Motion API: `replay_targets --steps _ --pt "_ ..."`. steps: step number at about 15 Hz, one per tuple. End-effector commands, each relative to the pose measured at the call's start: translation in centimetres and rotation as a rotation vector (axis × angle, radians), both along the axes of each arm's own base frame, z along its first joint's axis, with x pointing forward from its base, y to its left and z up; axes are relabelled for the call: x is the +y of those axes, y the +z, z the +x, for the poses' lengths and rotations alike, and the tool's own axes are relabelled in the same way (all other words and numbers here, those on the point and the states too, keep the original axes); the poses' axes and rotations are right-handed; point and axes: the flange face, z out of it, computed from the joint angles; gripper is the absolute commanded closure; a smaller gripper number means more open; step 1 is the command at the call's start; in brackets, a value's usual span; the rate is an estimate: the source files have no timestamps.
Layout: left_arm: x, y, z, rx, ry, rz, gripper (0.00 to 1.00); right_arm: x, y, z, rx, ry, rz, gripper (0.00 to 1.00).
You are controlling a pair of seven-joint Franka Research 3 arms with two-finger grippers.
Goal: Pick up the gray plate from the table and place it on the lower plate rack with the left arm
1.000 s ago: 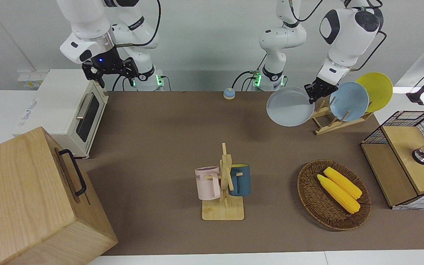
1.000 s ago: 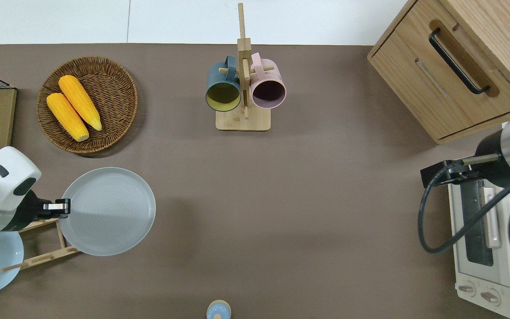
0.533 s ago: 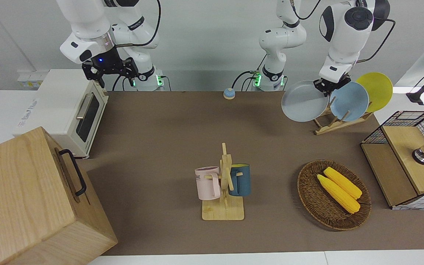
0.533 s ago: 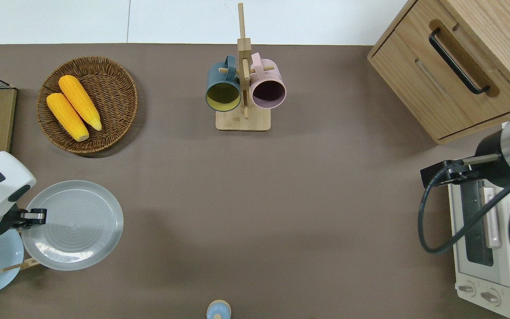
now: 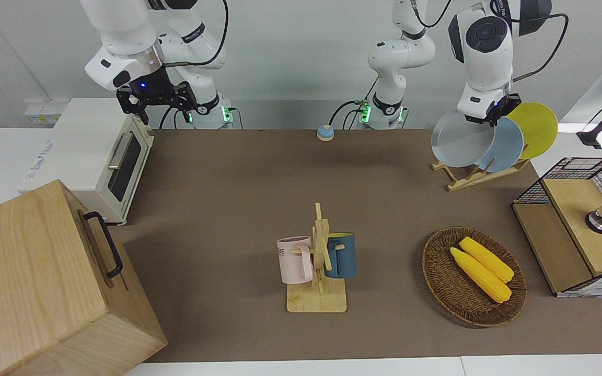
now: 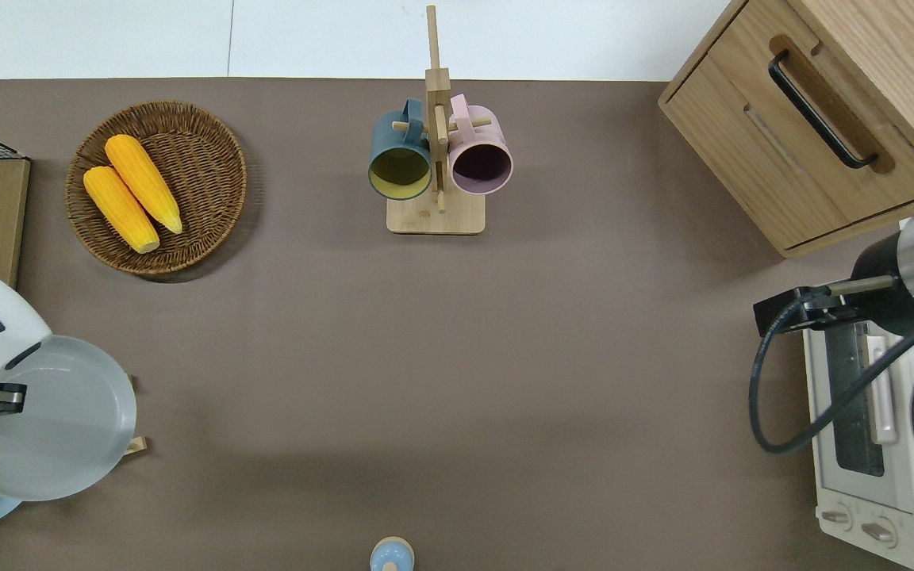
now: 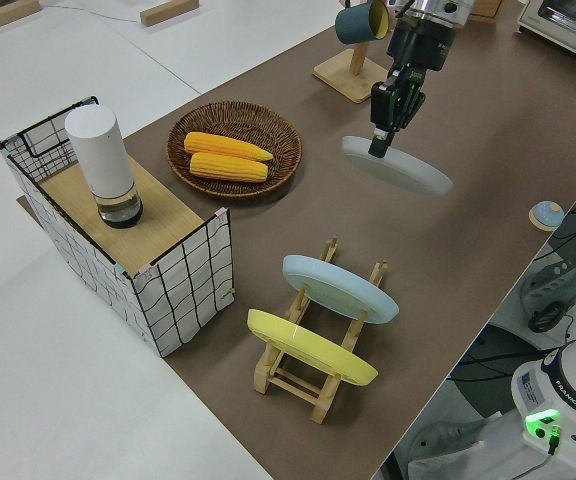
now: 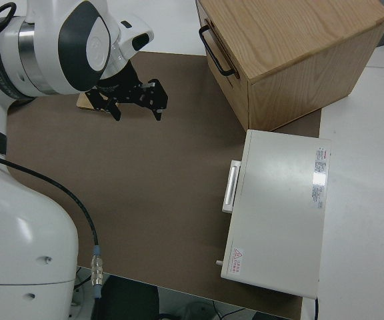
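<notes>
Going across the front view from its left edge: one wooden cabinet with a black handle sits at about 8 o'clock, and one white toaster oven at 10 o'clock. The right arm is parked, its gripper with fingers spread apart and holding nothing.

At the middle of the table, near 6 o'clock, stands one wooden mug stand carrying two mugs: one pink mug and one dark blue mug. One small blue button lies at 12 o'clock, close to the arm bases.

At about 4 o'clock rests one woven basket with two corn cobs lying side by side in it.

Toward 2 o'clock is the one plate rack, of light wood. There are three plates here. The gray plate is up in the air, tilted steeply, over the end of the rack that points toward the table's middle, and the left gripper is clamped on its upper rim. It overlaps the light blue plate, which stands slanted in the rack, with the yellow plate slotted just beside that. Whether the gray plate touches the rack I cannot tell.

At 3 o'clock stands one wire-sided crate with a wooden top, bearing one white cylinder.
</notes>
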Motion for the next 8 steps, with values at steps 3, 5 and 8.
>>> replay_targets --steps 3,5,8 --pt "-0.8 -0.4 0.4 0.011 0.059 0.155 1.00 -0.2 0.4 -0.2 0.001 -0.015 -0.008 0.017" --pt "-1.1 -0.9 0.6 0.002 0.082 0.197 1.00 -0.2 0.4 -0.2 0.001 -0.015 -0.008 0.017" --pt "-0.8 -1.3 0.6 0.001 0.080 0.250 1.00 -0.2 0.3 -0.2 0.002 -0.015 -0.007 0.017"
